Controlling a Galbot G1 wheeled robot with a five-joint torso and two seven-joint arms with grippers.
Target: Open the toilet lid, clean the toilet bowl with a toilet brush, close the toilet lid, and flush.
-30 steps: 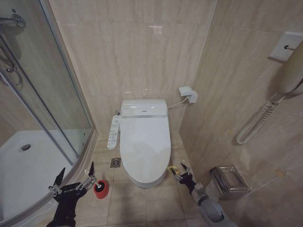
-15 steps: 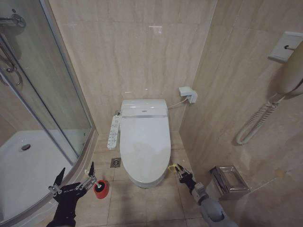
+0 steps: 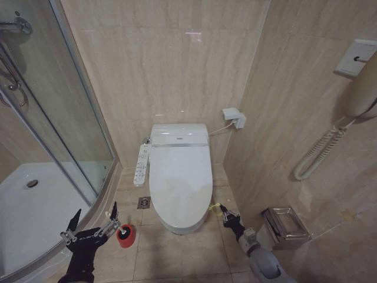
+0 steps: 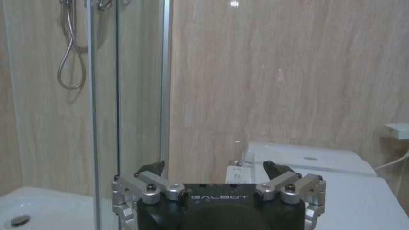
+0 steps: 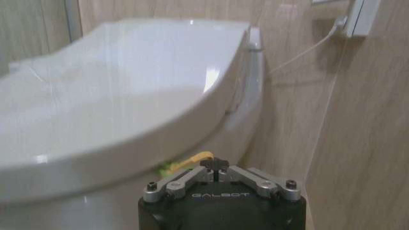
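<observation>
Down flat: glossy white toilet lid (image 3: 180, 183); right claw (image 3: 227, 217) pressed together beside it; left claw (image 3: 94, 227) spread.

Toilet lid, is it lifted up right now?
No, the toilet lid lies flat and shut over the toilet bowl.

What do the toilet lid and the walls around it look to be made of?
The toilet lid looks like glossy white moulded plastic: it is smooth, thin-edged, and shows soft highlights in the right wrist view. The walls look like polished beige stone or ceramic tile, with faint veining, grout lines and a lamp reflection; which one cannot be told.
</observation>
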